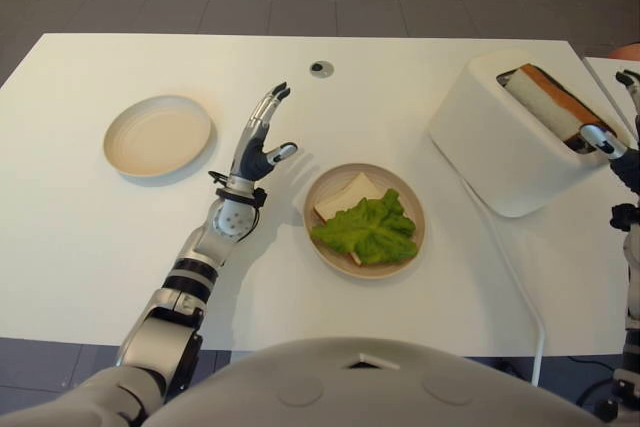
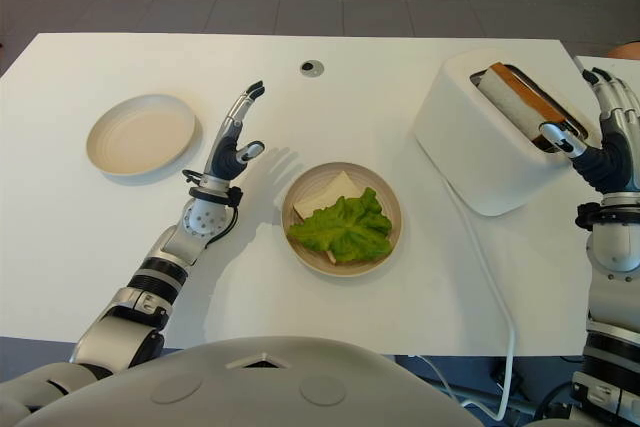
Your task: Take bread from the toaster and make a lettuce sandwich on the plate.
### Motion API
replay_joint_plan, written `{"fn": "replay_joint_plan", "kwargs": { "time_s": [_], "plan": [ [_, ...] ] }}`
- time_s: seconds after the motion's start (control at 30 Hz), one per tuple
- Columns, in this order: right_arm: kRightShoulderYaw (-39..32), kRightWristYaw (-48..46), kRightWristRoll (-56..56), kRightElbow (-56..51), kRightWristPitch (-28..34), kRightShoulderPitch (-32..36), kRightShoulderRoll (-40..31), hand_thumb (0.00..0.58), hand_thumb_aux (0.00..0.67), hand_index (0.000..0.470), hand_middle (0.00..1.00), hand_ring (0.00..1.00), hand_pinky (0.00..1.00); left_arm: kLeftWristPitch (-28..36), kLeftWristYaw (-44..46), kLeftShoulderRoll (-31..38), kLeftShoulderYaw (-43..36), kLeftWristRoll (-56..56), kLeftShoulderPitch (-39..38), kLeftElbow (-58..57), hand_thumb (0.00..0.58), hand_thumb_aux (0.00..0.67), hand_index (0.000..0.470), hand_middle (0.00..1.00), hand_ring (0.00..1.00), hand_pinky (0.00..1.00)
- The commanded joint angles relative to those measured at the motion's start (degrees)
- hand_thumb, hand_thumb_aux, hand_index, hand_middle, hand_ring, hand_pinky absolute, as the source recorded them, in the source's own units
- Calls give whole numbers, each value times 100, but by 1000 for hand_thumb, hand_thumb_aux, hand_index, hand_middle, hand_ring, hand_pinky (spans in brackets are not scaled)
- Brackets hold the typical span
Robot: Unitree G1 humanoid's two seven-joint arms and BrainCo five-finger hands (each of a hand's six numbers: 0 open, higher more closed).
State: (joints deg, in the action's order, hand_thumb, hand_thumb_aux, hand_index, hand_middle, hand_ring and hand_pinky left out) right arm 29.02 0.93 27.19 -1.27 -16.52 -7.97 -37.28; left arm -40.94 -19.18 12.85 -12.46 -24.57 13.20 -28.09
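Observation:
A white toaster (image 1: 500,137) stands at the right of the table with a bread slice (image 1: 552,99) sticking out of its slot. My right hand (image 2: 605,137) is open just right of the toaster, its thumb tip touching or nearly touching the slice's near end. The tan plate (image 1: 410,237) in the middle holds a bread slice (image 1: 346,195) with a green lettuce leaf (image 1: 368,229) lying over it. My left hand (image 1: 258,142) hovers open left of the plate, fingers stretched away from me and holding nothing.
An empty tan dish (image 1: 158,134) sits at the left. A small round hole (image 1: 321,69) lies in the tabletop at the back. The toaster's white cable (image 1: 510,267) runs down to the table's front edge. The white table (image 1: 90,237) ends close before me.

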Motion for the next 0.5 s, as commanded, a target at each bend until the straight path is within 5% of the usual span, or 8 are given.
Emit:
{"fn": "replay_joint_plan", "kwargs": {
  "time_s": [0.03,0.07,0.1,0.13,0.17,0.2,0.5],
  "plan": [
    [-448,74,190,-578,39,339,-254,0,0,0,0,0,0,-160,342,-59,60,400,-169,74,0,0,0,0,0,0],
    [-549,96,252,-632,26,384,-302,0,0,0,0,0,0,-174,409,-61,69,443,-185,95,0,0,0,0,0,0],
    [-617,136,288,-657,14,403,-343,212,137,96,0,0,0,-188,461,-58,68,450,-203,111,0,0,0,0,0,0],
    [-659,201,335,-650,-3,400,-382,534,481,337,349,349,349,-199,509,-58,73,458,-222,126,0,0,0,0,0,0],
    [-679,259,369,-615,-25,372,-420,580,670,470,741,741,741,-204,548,-61,77,461,-238,136,0,0,0,0,0,0],
    [-687,294,379,-535,-28,326,-453,580,670,470,1000,1000,1000,-206,586,-62,87,465,-258,157,0,0,0,0,0,0],
    [-366,678,271,605,-37,140,-408,580,670,470,1000,1000,1000,-197,766,-119,89,392,-346,190,0,0,0,0,0,0]
  ]
}}
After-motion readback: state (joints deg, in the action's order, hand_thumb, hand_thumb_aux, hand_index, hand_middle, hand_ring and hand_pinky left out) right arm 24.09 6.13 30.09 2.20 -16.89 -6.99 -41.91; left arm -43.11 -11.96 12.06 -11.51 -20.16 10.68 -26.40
